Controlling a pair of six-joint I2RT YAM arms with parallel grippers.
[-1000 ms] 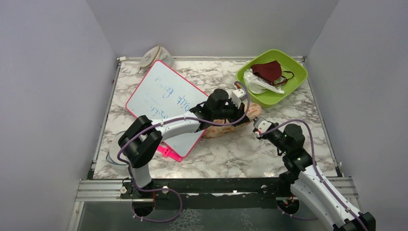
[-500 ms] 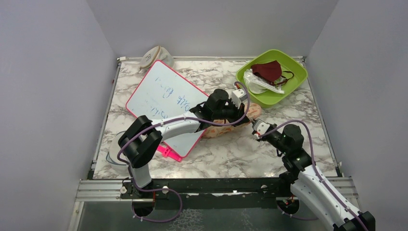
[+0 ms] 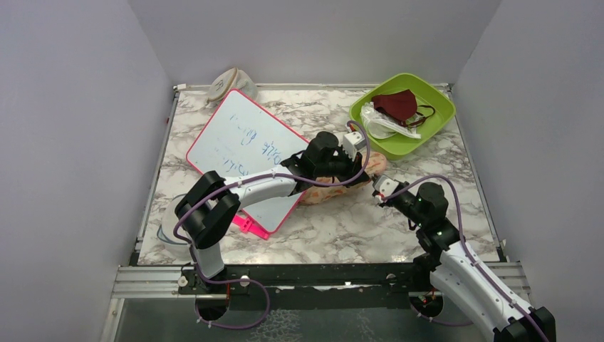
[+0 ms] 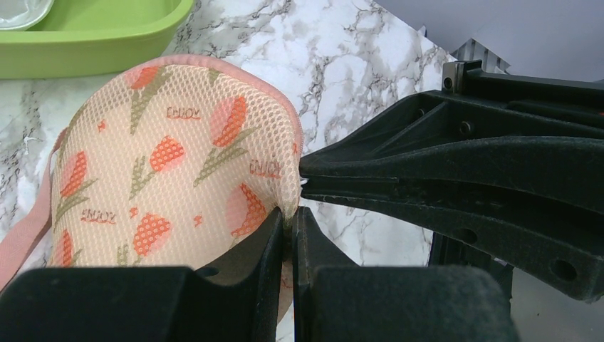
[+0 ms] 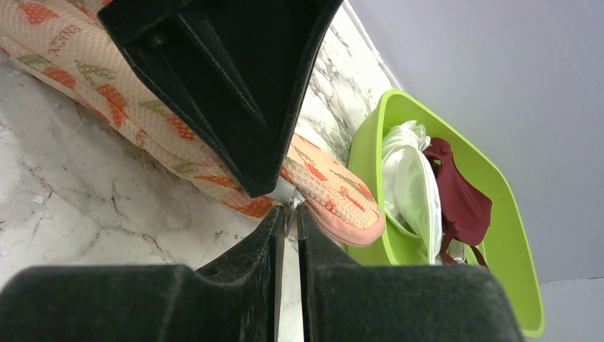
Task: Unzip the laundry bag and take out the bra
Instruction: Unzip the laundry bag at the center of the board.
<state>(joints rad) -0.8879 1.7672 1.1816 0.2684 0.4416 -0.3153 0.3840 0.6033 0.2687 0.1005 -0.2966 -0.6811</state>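
The laundry bag (image 3: 329, 189) is peach mesh with orange-red and green prints and pink edging, and is held up over the marble table right of centre. It fills most of the left half of the left wrist view (image 4: 164, 164). My left gripper (image 4: 290, 219) is shut on the bag's edge, and in the top view (image 3: 354, 169) it sits over the bag. My right gripper (image 5: 288, 215) is shut on the small metal zip pull (image 5: 291, 205) at the bag's pink zip edging (image 5: 342, 224). In the top view the right gripper (image 3: 382, 188) is at the bag's right end. The bra does not show.
A green bin (image 3: 434, 117) at the back right holds a maroon mask (image 3: 397, 104) and a clear plastic wrapper (image 3: 381, 122). A pink-framed whiteboard (image 3: 238, 142) lies under the left arm. A beige rounded fabric thing (image 3: 229, 83) sits at the back wall.
My right arm has edged slightly to the left at the bag's end. The left arm and the bag have not visibly moved.
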